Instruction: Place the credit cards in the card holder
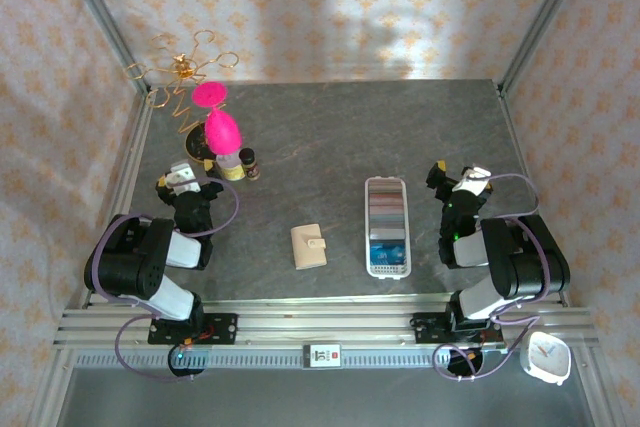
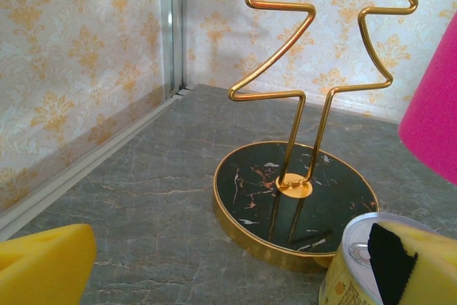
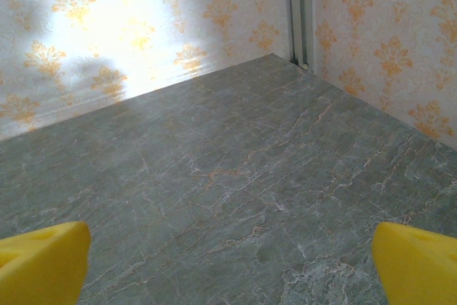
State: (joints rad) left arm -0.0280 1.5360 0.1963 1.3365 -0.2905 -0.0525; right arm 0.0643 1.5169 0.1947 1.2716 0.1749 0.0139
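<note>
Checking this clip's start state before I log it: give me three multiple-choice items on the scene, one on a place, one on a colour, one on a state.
1. Where is the card holder?
A. left of the white tray
B. inside it
C. in a gripper

2. What colour are the finger pads?
A. blue
B. yellow
C. white

3. How do the left gripper and the right gripper stand?
A. both shut
B. one open, one shut
C. both open, empty

1 A: it lies apart from the tray, on its left.
2 B: yellow in both wrist views.
3 C: pads wide apart, nothing between them.
</note>
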